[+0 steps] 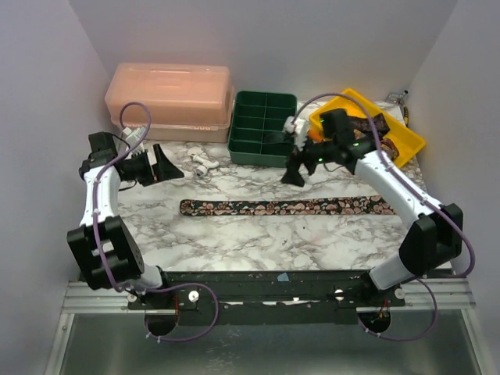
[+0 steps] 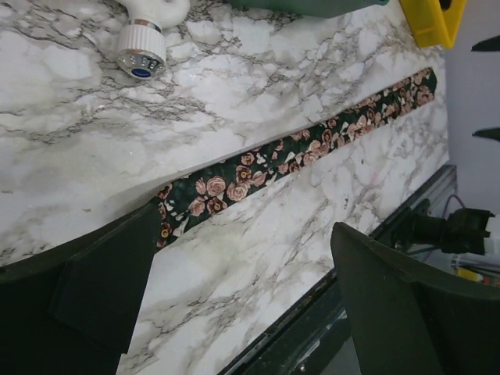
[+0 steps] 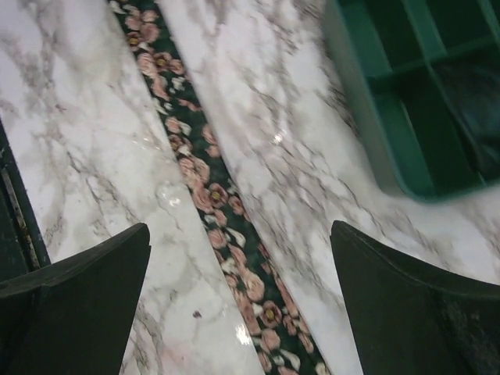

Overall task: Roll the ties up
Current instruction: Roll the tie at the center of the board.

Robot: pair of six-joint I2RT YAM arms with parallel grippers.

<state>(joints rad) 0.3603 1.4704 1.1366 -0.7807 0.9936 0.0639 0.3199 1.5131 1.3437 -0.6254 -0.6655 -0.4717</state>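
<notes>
A dark floral tie [image 1: 285,207] lies flat and straight across the marble table, left to right. It also shows in the left wrist view [image 2: 297,152] and in the right wrist view [image 3: 211,195]. A second tie [image 1: 367,123] lies in the yellow bin [image 1: 410,141]. My left gripper [image 1: 166,166] is open and empty, above the table left of the tie's left end. My right gripper [image 1: 297,170] is open and empty, hovering above the tie's middle, in front of the green tray [image 1: 234,144].
The green compartment tray also shows in the right wrist view [image 3: 375,141]; something dark lies in one cell. A pink lidded box [image 1: 170,98] stands at the back left. Small white plastic pieces [image 1: 203,163] lie near the tray, one of them in the left wrist view [image 2: 142,48].
</notes>
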